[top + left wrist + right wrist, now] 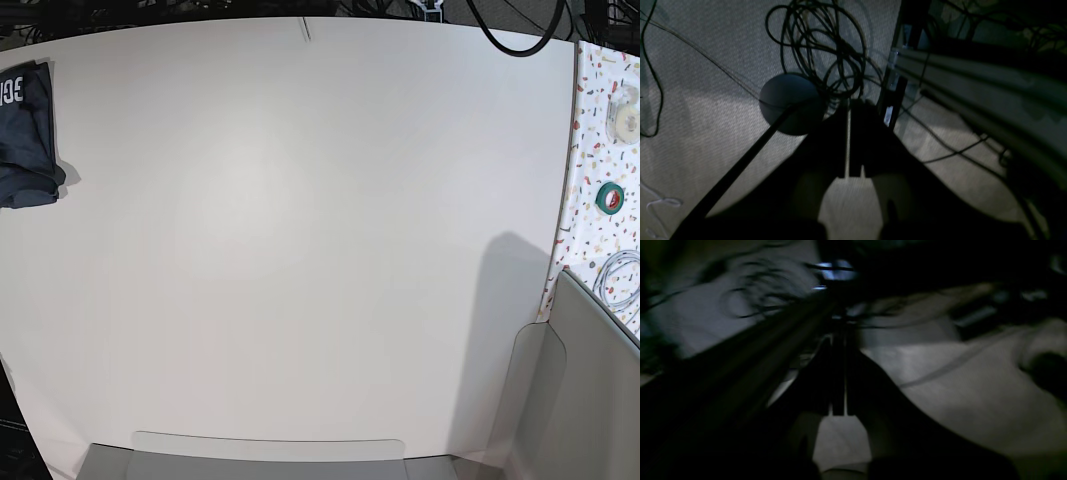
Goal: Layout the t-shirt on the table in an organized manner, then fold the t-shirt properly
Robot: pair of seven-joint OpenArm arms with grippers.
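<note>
The dark navy t-shirt point(25, 130) lies bunched at the far left edge of the white table point(300, 250), partly cut off by the frame, with a few white letters showing. Neither arm appears in the base view. Both wrist views are dark and look down at a grey floor below table level, and the shirt is in neither. My left gripper point(849, 108) is a dark silhouette with only a thin slit between its fingers; it is shut and holds nothing. In a blurred view, my right gripper point(840, 340) is also shut, with nothing between its fingers.
A speckled strip along the table's right side carries a white tape roll point(627, 120), a green tape roll point(610, 197) and a coiled cable point(620, 280). Grey panels point(590, 400) stand at the bottom right. Tangled black cables point(820, 50) and a round grey disc point(790, 103) lie on the floor.
</note>
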